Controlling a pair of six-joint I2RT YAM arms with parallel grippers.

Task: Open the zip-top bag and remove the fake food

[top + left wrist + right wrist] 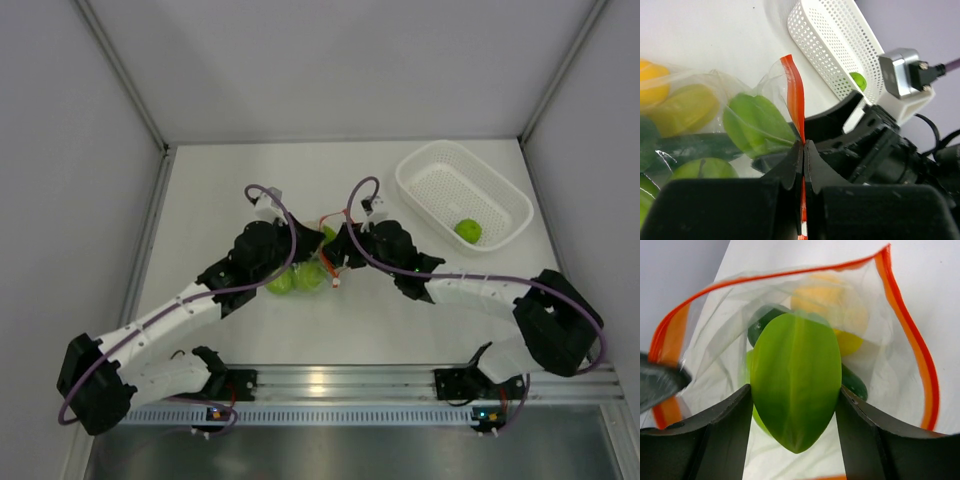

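With left jaws pinching the clear bag (pixel 715 340) by its orange-red strip (pixel 796 95), right jaws clasping the light-green plastic fruit (pixel 795 380) should withdraw straight

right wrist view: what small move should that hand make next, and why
Probably pull the right hand back out of the zip-top bag: it looks closed on the light-green piece in the open mouth, and the left hand pinches the orange zip strip, anchoring it.
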